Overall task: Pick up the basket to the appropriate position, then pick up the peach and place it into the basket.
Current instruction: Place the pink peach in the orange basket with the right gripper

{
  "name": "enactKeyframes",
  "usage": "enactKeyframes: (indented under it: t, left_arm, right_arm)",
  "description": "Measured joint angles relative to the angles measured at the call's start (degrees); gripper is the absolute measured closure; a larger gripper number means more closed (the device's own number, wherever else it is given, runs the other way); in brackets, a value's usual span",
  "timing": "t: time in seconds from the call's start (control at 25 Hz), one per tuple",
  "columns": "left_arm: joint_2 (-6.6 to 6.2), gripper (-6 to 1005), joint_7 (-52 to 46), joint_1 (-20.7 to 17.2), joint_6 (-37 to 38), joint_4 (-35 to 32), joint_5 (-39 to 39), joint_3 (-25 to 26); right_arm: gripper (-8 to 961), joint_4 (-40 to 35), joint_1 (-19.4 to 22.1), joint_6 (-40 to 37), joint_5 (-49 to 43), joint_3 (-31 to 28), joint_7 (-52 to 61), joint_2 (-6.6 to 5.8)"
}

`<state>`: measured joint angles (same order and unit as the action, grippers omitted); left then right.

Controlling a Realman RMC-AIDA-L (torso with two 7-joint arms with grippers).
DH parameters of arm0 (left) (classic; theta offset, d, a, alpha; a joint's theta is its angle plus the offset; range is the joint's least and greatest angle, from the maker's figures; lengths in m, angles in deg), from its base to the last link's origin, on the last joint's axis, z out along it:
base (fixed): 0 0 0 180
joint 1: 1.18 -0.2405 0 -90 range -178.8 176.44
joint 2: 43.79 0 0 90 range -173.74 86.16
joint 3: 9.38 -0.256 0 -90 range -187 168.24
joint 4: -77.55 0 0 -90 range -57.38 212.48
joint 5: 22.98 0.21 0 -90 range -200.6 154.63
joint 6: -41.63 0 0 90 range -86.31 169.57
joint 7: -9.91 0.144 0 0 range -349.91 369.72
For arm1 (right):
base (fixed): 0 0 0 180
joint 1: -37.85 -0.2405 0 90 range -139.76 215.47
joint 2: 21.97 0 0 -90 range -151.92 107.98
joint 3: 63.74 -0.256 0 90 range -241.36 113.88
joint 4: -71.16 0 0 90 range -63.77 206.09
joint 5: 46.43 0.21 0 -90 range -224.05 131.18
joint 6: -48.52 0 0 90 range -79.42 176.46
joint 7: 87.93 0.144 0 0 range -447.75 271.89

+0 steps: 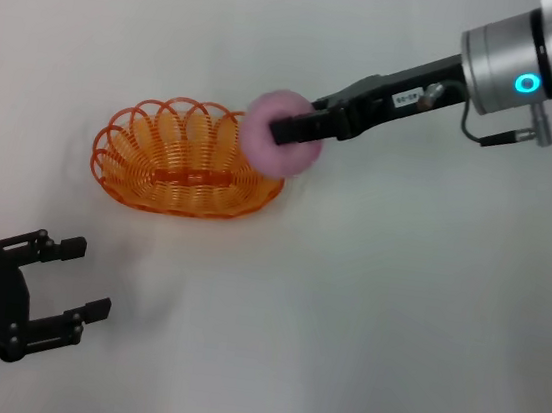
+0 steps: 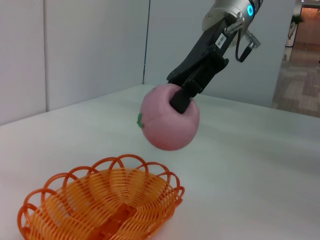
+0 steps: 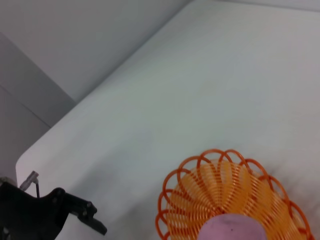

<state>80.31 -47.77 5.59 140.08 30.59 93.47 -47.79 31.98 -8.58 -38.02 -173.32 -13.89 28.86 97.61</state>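
Observation:
The orange wire basket (image 1: 183, 160) sits on the white table, left of centre. It also shows in the left wrist view (image 2: 100, 207) and the right wrist view (image 3: 230, 197). My right gripper (image 1: 287, 130) is shut on the pink peach (image 1: 277, 136) and holds it in the air over the basket's right rim. The left wrist view shows the peach (image 2: 170, 125) hanging above the basket, clear of it. The peach's top shows in the right wrist view (image 3: 232, 228). My left gripper (image 1: 75, 288) is open and empty near the front left of the table.
The white table (image 1: 395, 302) stretches to the right and front of the basket. Grey walls stand behind the table in the left wrist view (image 2: 75, 50).

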Motion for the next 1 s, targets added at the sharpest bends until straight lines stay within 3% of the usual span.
enactKeyframes:
  t: [0.52,0.72,0.96,1.0]
  left_arm:
    - [0.00,278,0.0,0.0,0.0,0.2,0.0,0.0]
    - [0.00,278,0.0,0.1,0.0,0.2,0.0,0.0]
    - [0.00,278,0.0,0.1,0.0,0.3,0.0,0.0]
    - [0.00,278,0.0,0.1,0.0,0.3,0.0,0.0]
  right_arm:
    - [647,4.3,-0.2,6.3,3.2,5.3,-3.4,0.29]
    - [506,4.4,-0.2,6.4,3.2,6.0,-3.4,0.30]
    - [285,4.4,0.2,6.5,4.1,5.9,-4.6,0.30]
    - [208,4.4,0.3,6.5,4.6,6.0,-4.8,0.30]
